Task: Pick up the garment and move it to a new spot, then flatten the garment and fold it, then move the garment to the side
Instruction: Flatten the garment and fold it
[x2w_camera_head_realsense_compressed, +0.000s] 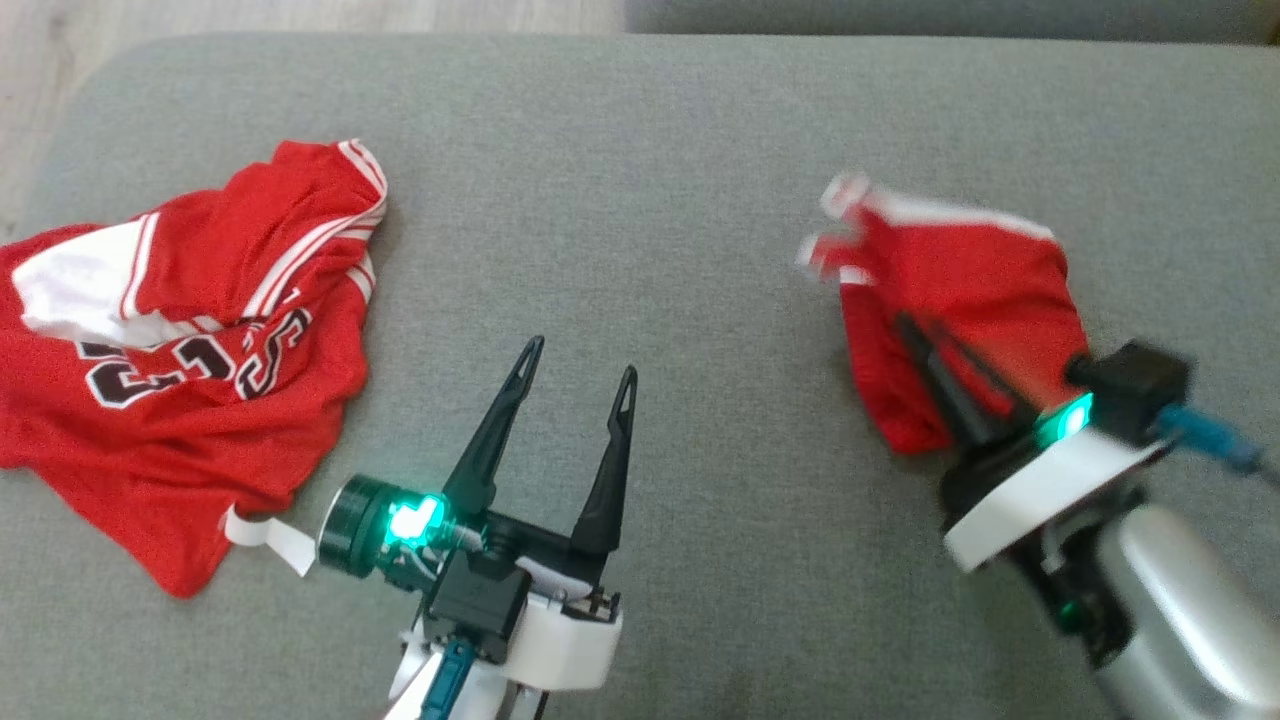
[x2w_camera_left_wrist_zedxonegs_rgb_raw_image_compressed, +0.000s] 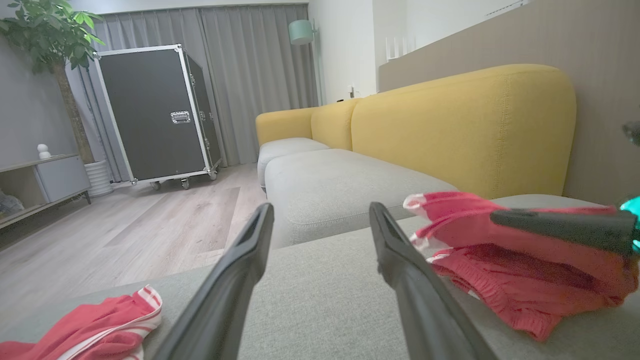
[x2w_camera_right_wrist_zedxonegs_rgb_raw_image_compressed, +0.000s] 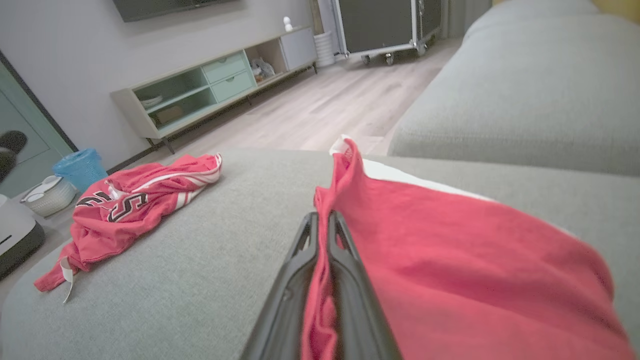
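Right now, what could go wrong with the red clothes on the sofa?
The right pincer is shut on just a thin fold of the red garment, so the cloth might slip out when lifted. The garment is folded up, so it may come undone. The open left pincer sits near the red jersey and could snag it.

free: cushion (x2w_camera_head_realsense_compressed: 640, 150) middle — bare | blocked: jersey (x2w_camera_head_realsense_compressed: 300, 420) left, shorts (x2w_camera_head_realsense_compressed: 960, 290) right

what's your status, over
Left tool open and empty over the cushion. Right tool shut on the red shorts. Red jersey crumpled at the left, untouched.
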